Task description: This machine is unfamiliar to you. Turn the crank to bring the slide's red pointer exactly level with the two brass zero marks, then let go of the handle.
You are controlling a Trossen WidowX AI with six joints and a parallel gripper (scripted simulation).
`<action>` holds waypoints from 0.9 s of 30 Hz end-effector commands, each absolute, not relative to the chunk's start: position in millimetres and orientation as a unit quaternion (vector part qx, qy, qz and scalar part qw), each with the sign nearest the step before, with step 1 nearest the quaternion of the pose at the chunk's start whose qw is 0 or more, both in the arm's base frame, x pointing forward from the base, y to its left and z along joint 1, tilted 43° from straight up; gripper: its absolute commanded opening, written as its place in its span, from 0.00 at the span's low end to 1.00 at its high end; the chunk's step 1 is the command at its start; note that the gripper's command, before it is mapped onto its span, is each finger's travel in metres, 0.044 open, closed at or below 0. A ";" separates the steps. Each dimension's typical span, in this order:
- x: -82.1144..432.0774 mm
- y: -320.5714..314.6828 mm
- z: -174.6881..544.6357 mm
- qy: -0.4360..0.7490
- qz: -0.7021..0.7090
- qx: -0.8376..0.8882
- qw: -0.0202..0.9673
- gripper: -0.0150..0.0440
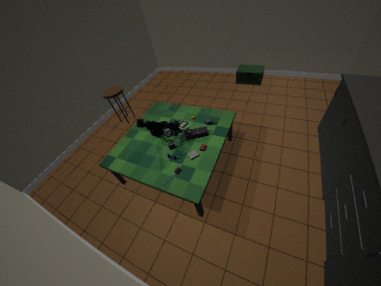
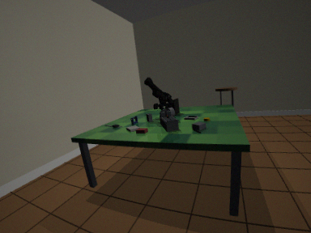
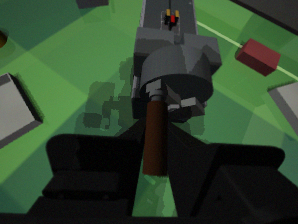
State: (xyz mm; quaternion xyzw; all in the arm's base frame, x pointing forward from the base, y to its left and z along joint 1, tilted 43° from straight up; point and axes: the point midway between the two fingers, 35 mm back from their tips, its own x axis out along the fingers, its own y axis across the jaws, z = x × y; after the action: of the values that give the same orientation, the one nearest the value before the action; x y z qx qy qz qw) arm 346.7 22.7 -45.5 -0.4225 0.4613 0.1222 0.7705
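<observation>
The claw is closed on the brown handle. The grey machine stands on the green tabletop, and its red pointer is between yellow marks.

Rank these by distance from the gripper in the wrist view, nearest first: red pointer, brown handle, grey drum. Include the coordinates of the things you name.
1. Brown handle (image 3: pixel 156 145): between the gripper's (image 3: pixel 156 137) fingers.
2. Grey drum (image 3: pixel 175 67): just beyond the handle.
3. Red pointer (image 3: pixel 172 19): past the drum, near the top edge.
</observation>
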 end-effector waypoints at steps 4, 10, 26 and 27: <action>351.1 22.4 -36.0 0.453 0.119 -0.423 0.776 0.25; 352.3 21.8 -34.3 0.453 0.119 -0.423 0.776 0.25; 354.8 20.1 -31.2 0.453 0.119 -0.423 0.776 0.25; 354.9 20.1 -31.1 0.453 0.119 -0.423 0.776 0.25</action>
State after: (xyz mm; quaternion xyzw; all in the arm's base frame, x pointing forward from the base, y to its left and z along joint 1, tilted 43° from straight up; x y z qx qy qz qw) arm 350.5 21.9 -38.9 -0.4217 0.4613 0.1260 0.7704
